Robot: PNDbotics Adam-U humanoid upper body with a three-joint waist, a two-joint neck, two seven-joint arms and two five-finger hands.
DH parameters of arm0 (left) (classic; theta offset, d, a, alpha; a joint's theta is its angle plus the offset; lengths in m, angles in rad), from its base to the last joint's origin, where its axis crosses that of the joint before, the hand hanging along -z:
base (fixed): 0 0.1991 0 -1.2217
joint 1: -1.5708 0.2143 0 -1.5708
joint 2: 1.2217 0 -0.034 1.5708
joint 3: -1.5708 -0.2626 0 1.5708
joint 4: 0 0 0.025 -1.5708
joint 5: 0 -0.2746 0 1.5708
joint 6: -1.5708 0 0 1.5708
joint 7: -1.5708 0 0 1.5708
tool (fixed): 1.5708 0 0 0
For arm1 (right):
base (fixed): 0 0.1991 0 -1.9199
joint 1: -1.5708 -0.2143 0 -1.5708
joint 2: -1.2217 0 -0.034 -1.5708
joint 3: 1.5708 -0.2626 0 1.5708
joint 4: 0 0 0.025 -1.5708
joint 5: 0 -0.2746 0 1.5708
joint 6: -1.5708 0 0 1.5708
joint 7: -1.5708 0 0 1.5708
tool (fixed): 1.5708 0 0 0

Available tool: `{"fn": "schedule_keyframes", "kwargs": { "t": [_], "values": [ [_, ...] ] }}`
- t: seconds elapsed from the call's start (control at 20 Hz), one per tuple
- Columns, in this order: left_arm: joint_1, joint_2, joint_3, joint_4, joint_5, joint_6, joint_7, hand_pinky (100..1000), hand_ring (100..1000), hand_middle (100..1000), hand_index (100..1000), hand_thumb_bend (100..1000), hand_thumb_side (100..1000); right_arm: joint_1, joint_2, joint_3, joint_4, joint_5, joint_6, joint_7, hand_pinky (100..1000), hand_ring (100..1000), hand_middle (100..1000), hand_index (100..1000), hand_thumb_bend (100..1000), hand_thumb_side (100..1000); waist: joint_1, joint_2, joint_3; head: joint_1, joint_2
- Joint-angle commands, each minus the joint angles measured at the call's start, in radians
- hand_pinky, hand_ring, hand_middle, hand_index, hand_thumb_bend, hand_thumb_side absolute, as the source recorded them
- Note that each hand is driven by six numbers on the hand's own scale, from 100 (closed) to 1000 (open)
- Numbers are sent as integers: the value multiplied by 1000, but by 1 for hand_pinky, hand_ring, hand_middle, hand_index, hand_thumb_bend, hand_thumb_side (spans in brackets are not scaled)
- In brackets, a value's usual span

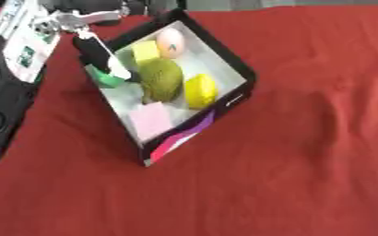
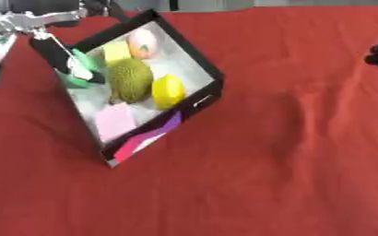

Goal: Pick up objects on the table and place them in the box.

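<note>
Fingers of your left hand reach into the box over a green item; whether they pinch it, you cannot tell. Durian, lemon, peach and pink block already lie inside; the red cloth shows nothing left.

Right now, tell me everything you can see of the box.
The box is a shallow, open-topped rectangular tray with black walls and a pale inside; its near outer wall shows pink, purple and white patches. It sits askew on the red cloth, one corner pointing toward the camera. Inside lie a bumpy green fruit, a yellow lemon-like thing, a yellow block, a pink block and a pale pink round thing. The left robot hand reaches in over its far-left wall, beside something green.
</note>
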Motion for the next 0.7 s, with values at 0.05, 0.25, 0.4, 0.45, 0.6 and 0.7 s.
{"fn": "schedule_keyframes", "kwargs": {
  "t": [0.05,0.25,0.4,0.45,0.6,0.7],
  "values": [
    [13,41,93,-96,46,44,52,818,787,755,873,114,341,3,-21,-20,-19,-13,-10,-11,955,799,738,946,100,545,-6,-33,4,-13,1],
    [106,25,197,-191,110,108,117,782,733,704,834,100,634,17,-12,-42,-19,-10,-23,-34,955,799,738,946,100,546,-14,-24,36,-41,-7],
    [182,7,274,-201,157,155,164,762,737,698,851,100,676,19,0,-55,-19,-6,-36,-55,954,799,739,947,100,546,-22,-11,56,-60,-17],
    [207,11,299,-196,173,170,179,762,736,699,852,100,688,20,5,-59,-19,-4,-44,-60,954,799,739,947,100,546,-25,-6,60,-66,-21],
    [281,13,373,-220,218,216,225,765,735,704,859,100,693,19,18,-64,-19,-2,-65,-74,954,799,740,947,100,549,-28,2,66,-72,-28],
    [324,2,416,-256,245,243,252,764,732,700,858,100,695,16,25,-64,-19,-4,-72,-79,954,800,740,948,100,551,-29,6,66,-70,-33]
  ]
}}
